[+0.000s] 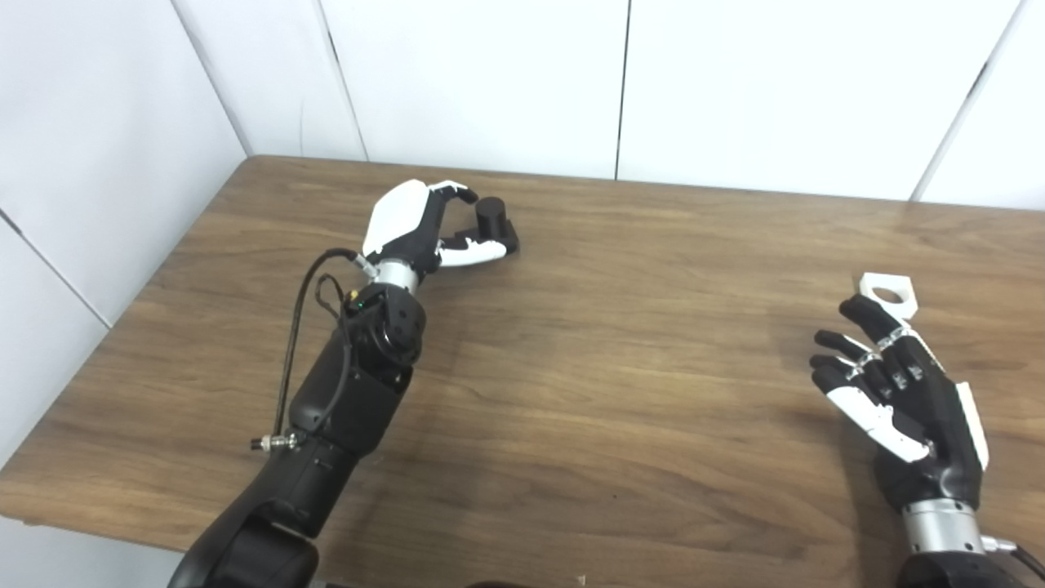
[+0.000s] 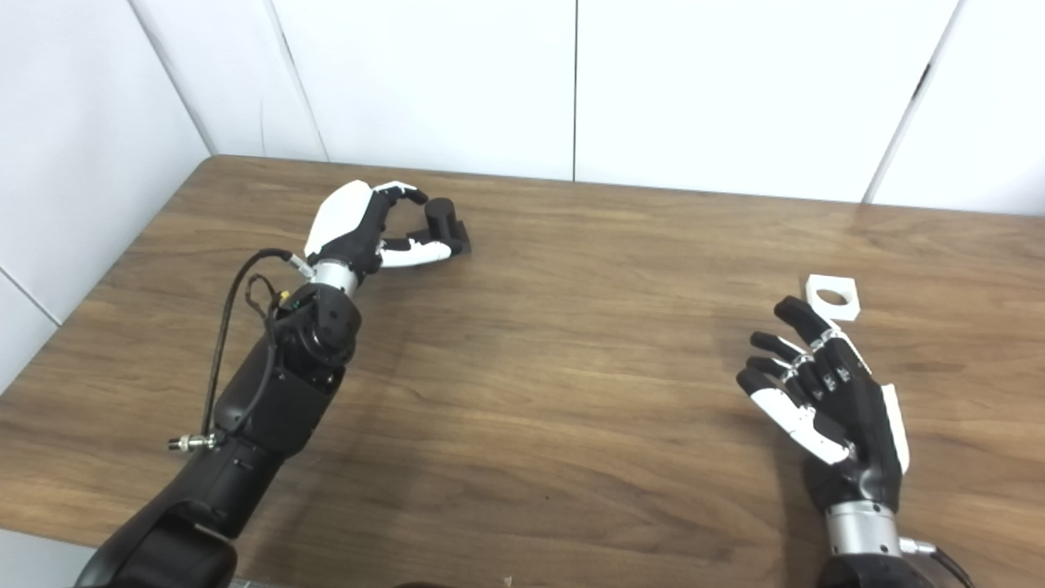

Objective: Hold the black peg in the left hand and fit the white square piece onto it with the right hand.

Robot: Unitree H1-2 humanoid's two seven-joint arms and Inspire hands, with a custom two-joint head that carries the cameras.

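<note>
Left hand (image 1: 416, 224) curled around black peg (image 1: 493, 222), white square piece (image 1: 888, 292) just beyond spread, empty right hand (image 1: 898, 392)

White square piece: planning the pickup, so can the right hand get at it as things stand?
Probably yes: the right hand is open, just short of the white piece, with only bare table between them.

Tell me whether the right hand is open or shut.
Open: the right hand holds nothing, fingers spread, just short of the white piece.
</note>
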